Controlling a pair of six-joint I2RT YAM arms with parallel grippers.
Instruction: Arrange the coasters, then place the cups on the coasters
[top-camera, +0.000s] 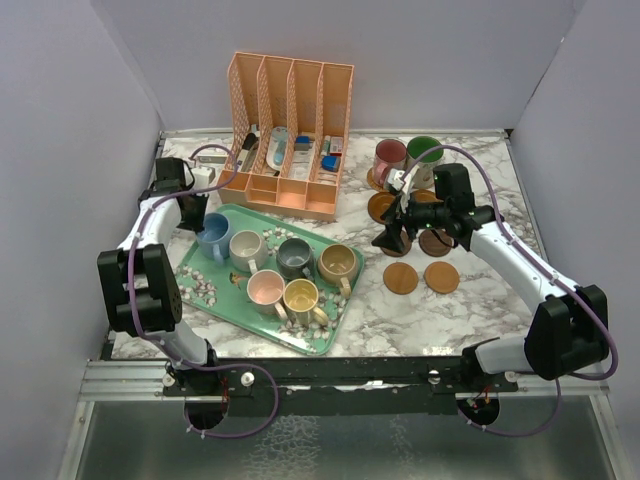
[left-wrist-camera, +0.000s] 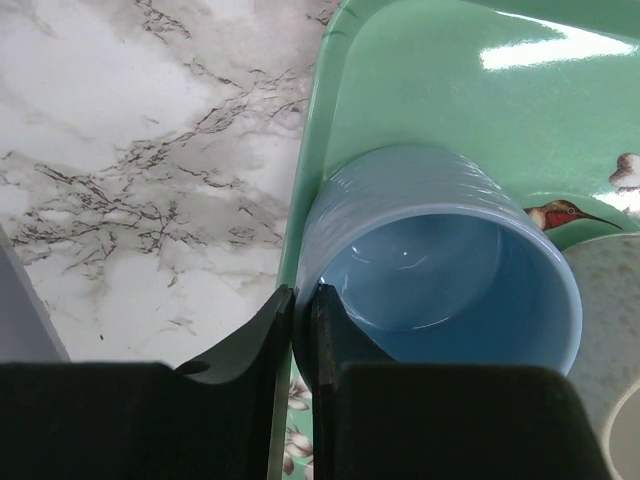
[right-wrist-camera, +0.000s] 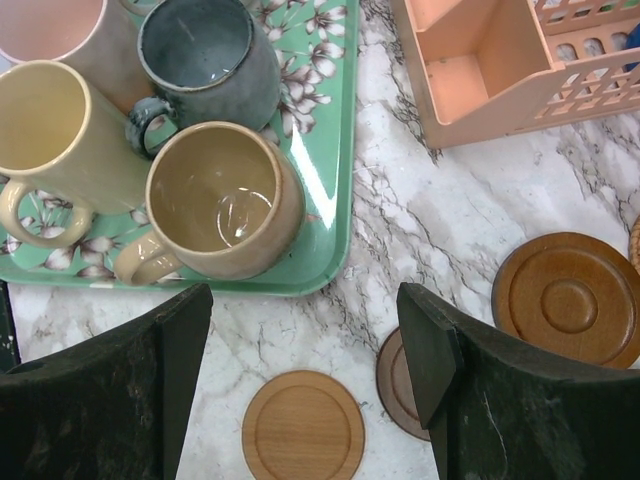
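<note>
My left gripper (left-wrist-camera: 302, 300) is shut on the near wall of the blue cup (left-wrist-camera: 440, 260), one finger inside the rim and one outside. The cup stands at the back left corner of the green tray (top-camera: 322, 343). Beside it on the tray are cream (top-camera: 246, 248), grey-blue (top-camera: 296, 257), tan (top-camera: 337, 264), pink (top-camera: 266, 290) and yellow (top-camera: 301, 298) cups. My right gripper (right-wrist-camera: 305, 310) hangs open over bare coasters: a light one (right-wrist-camera: 303, 425), a dark one (right-wrist-camera: 395, 385) and a ringed brown one (right-wrist-camera: 570, 298). Maroon (top-camera: 389, 158) and green (top-camera: 424, 155) cups stand at the back right on coasters.
A peach desk organizer (top-camera: 290, 130) holding small items stands at the back, just behind the tray. Two light coasters (top-camera: 401, 277) (top-camera: 441, 277) lie nearest the front on the marble table (top-camera: 400, 320). Grey walls close off both sides.
</note>
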